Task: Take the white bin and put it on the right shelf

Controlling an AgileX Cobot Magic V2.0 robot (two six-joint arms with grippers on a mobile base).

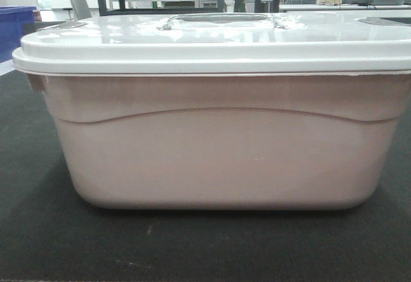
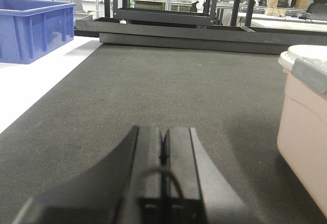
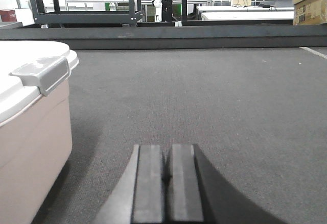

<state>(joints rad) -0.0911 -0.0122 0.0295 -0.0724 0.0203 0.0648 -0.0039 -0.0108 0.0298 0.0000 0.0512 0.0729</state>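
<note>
Both clenched, left end effector point(image 2: 163, 134) and right end effector point(image 3: 167, 152) flank the white bin point(image 1: 218, 153) lying crosswise.

The white bin point(image 1: 218, 147) runs off the front view's right edge; each wrist view shows only one end. The blue crate point(image 2: 30, 27) is cropped at left.

The bin point(image 1: 218, 160) is smooth pale plastic under a glossy white lid point(image 1: 212, 41); the dark carpet point(image 1: 192, 243) looks matt, rough.
</note>
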